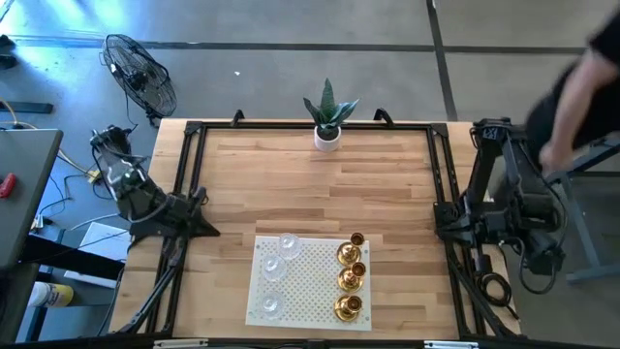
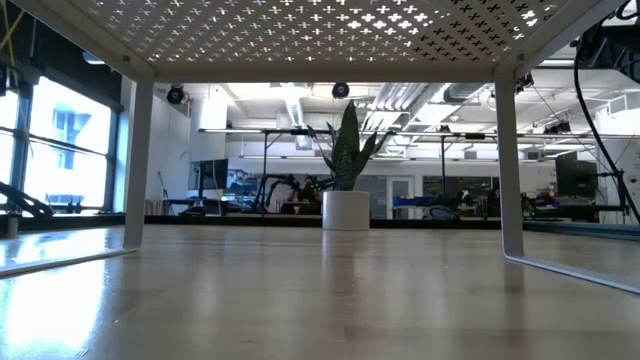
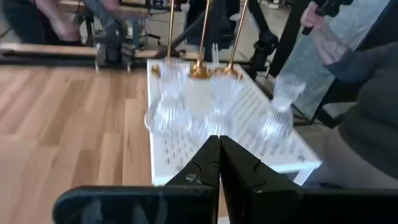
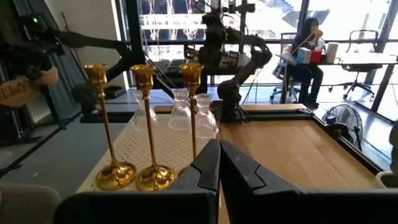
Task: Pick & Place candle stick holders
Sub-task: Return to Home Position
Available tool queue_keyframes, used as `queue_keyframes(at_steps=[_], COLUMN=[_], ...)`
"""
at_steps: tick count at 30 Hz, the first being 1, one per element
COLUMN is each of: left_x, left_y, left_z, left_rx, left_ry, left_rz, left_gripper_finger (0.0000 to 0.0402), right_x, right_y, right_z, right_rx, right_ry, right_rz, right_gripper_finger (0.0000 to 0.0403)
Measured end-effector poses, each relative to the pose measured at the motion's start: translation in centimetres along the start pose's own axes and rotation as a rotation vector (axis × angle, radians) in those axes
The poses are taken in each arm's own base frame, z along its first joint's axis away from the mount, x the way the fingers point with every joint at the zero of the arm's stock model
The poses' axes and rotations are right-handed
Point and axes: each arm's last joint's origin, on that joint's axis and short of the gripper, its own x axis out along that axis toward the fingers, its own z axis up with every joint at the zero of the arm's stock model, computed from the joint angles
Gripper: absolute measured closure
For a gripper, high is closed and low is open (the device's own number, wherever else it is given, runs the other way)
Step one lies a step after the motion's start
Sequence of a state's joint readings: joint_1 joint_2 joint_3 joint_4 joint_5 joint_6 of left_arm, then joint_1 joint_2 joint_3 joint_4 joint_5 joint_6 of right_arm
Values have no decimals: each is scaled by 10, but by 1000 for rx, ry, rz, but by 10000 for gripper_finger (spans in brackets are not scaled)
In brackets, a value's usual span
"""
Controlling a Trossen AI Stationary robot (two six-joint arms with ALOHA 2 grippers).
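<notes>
Three gold candle stick holders [image 1: 349,281] stand in a row on the right side of a white perforated stand [image 1: 310,283] at the table's near middle. Three clear glass holders [image 1: 274,269] stand on its left side. All rest on their bases, upright. The gold ones show in the right wrist view [image 4: 149,124], the glass ones in the left wrist view [image 3: 221,106]. My left gripper [image 3: 219,155] is shut and empty at the table's left edge [image 1: 203,228]. My right gripper [image 4: 219,158] is shut and empty at the right edge [image 1: 444,218].
A white pot with a green plant [image 1: 327,121] stands at the far middle of the table. The stand's legs [image 2: 510,160] show in the low view. A person [image 1: 581,87] moves beyond the table's far right corner, behind my right arm.
</notes>
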State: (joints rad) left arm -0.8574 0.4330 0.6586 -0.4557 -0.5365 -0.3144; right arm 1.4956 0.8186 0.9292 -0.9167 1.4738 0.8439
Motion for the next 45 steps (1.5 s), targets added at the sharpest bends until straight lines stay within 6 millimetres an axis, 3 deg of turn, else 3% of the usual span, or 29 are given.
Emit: queue_keyframes(at_steps=[6, 12, 30, 38, 45], left_x=[14, 23, 38, 38, 38], left_y=[3, 3, 10, 10, 10], left_z=[-40, -61, -122, -129, -130], left_rx=[4, 15, 15, 51, 60], left_ry=[-33, -50, -116, -168, -164], left_rz=[-56, -103, -220, -312, -310], left_gripper_finger=[402, 402, 402, 402, 402], right_x=[3, 5, 8, 10, 15], right_y=[5, -1, -14, -17, -30], right_z=[-36, -68, -117, -128, -159], right_rx=[11, 39, 61, 66, 72], right_ry=[-14, -36, -75, -77, -78], right_rz=[-10, -31, -63, -80, -110], right_gripper_finger=[403, 403, 403, 403, 403])
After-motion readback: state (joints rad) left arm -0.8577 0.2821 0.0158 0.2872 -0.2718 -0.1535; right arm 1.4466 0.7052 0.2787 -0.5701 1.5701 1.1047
